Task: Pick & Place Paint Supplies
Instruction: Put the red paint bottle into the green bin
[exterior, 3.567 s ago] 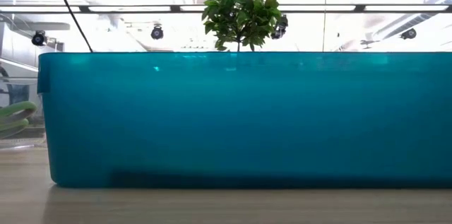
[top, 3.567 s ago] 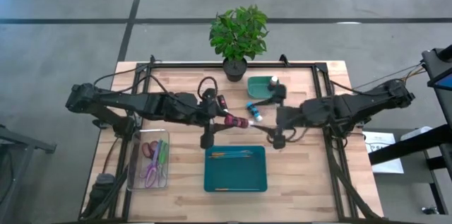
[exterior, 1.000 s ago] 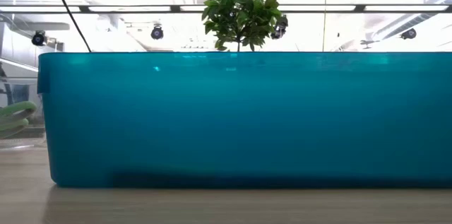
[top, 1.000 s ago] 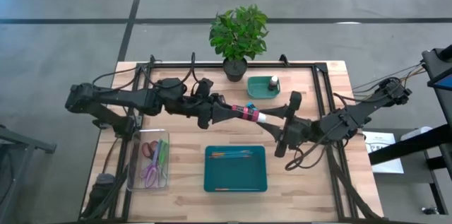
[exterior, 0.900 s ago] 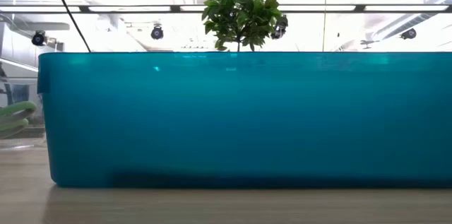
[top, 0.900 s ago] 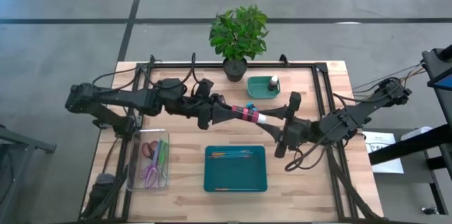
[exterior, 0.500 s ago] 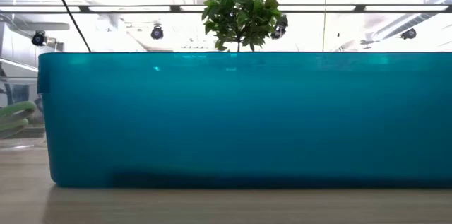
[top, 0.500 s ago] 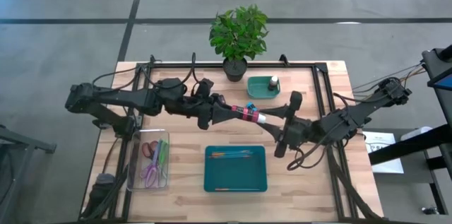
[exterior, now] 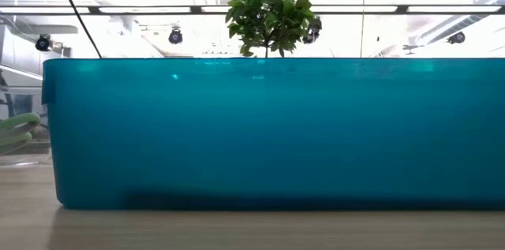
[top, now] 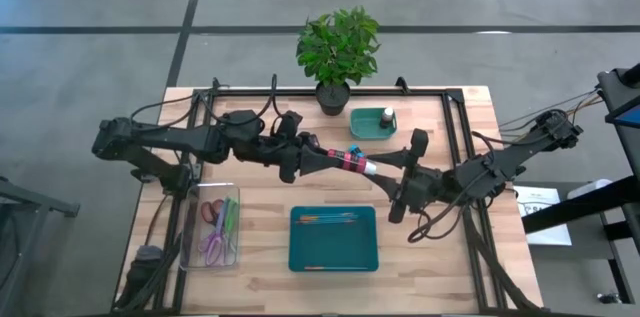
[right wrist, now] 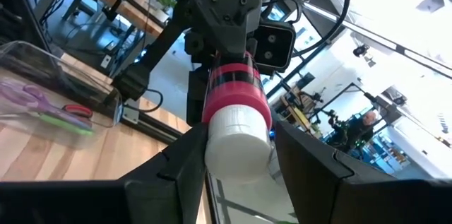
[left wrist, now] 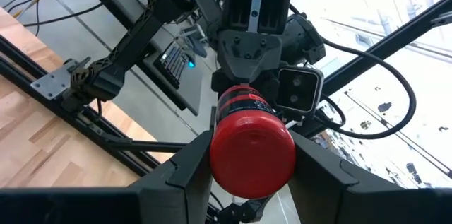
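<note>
A dark red paint bottle (top: 350, 162) with a white cap hangs level in the air over the table's middle, between my two grippers. My left gripper (top: 338, 159) is shut on its red end, and my right gripper (top: 382, 171) is part open around its cap end, about to close. In the left wrist view the bottle's round red base (left wrist: 252, 150) faces the camera. In the right wrist view the white cap (right wrist: 237, 145) does. Thin brushes (top: 325, 219) lie in the teal tray (top: 333, 257). A blue bottle (top: 354, 147) shows just behind the held one. My left gripper pinches the bottle's red base end (left wrist: 220, 159) between its two fingers, coming level from the table's left, fingers along the bottle. The bottle is lifted clear and lies level. My right gripper has the white cap (right wrist: 216, 148) between its two fingers, not yet closed on it, coming level from the table's right, fingers along the bottle.
A small green tray (top: 368, 127) with a white-capped bottle (top: 387, 117) stands at the back, beside a potted plant (top: 337, 52). A clear box (top: 212, 225) with scissors lies near the left. The teal tray's wall (exterior: 268, 132) fills the low view.
</note>
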`<state>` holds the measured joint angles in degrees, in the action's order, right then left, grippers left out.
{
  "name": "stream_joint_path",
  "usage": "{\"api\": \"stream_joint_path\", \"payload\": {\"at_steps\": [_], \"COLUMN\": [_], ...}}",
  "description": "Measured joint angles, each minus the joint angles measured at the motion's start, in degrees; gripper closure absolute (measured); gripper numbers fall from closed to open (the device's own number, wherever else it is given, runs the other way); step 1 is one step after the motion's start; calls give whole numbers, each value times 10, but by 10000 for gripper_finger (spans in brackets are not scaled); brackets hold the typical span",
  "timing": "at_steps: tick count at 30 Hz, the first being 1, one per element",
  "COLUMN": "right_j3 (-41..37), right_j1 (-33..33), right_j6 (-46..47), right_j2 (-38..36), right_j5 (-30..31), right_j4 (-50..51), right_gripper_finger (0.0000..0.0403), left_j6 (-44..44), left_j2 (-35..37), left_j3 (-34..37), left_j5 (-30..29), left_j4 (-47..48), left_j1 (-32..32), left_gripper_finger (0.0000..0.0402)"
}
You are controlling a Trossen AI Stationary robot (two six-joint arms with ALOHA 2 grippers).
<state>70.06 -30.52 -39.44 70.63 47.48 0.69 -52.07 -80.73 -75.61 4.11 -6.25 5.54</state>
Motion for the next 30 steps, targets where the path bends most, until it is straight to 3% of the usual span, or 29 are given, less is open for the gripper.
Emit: {"api": "stream_joint_path", "payload": {"at_steps": [3,8,18,25,30], "right_j3": [0,0,-1,-3,-3], "right_j1": [0,0,0,-12,-22], "right_j6": [-13,-15,-13,-19,-11], "right_j2": [0,1,1,-3,-3], "right_j5": [0,0,0,-3,-3], "right_j4": [0,0,-7,1,-1], "right_gripper_finger": [246,292,292,292,292], "left_j6": [0,2,11,98,136], "left_j2": [0,0,0,2,0], "left_j3": [0,0,0,-2,-2], "left_j5": [0,0,1,37,61], "left_j4": [0,0,20,88,86], "left_j1": [0,0,0,0,0], "left_gripper_finger": [241,241,241,241,241]}}
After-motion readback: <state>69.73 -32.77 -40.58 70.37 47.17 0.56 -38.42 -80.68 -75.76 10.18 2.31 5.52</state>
